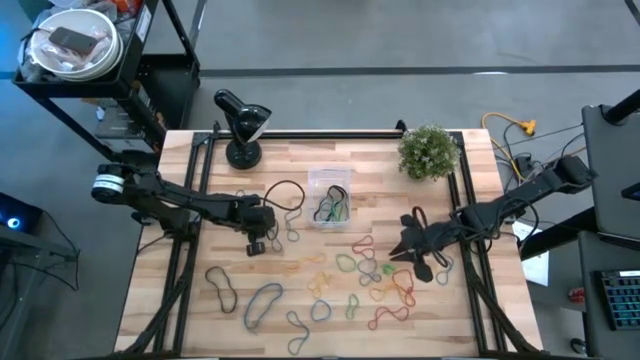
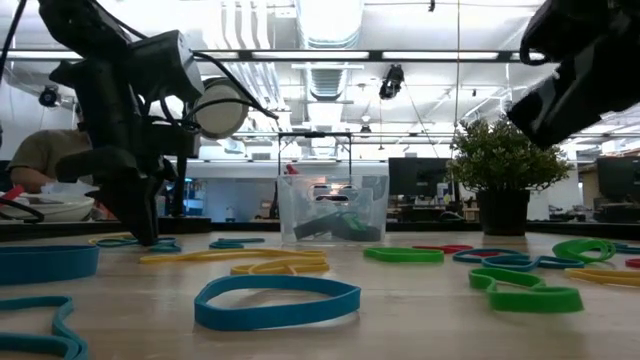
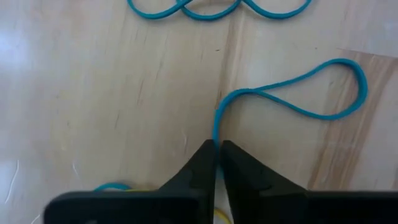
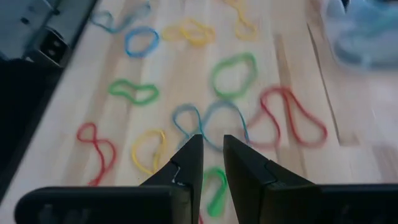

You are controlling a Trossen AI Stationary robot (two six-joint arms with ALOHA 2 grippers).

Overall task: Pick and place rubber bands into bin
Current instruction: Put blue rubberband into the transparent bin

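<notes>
Wooden table (image 1: 200,320) seen from above, with both dark arms reaching inward from its sides. The left arm ends in the left gripper (image 3: 217,152), lowered to the tabletop; its two fingers (image 3: 196,171) are pressed together on a thin blue rubber band (image 3: 298,93), which runs out from between the tips and opens into a loop on the wood just ahead of them. In the low view this gripper (image 2: 140,225) stands tip-down on the surface, to one side of the bin (image 2: 330,210). The right gripper (image 4: 212,149) hangs above the scattered bands on the other side of the table — its fingers (image 4: 186,162) are a narrow gap apart with nothing visible between them, and a blue band (image 4: 208,121) lies directly beyond the tips, with a green one (image 4: 233,74) farther ahead and a red one (image 4: 292,118) beside it. The bin (image 1: 329,198), a small clear tub, sits between the two grippers, closer to the left one, and already holds several bands. The remaining rubber bands (image 1: 375,290) — red, green, yellow, blue and grey — lie spread over the wood, mostly below and around the right gripper (image 1: 405,250). A small potted plant (image 1: 430,150) and a black desk lamp (image 1: 243,125) stand at the table's far edge.
</notes>
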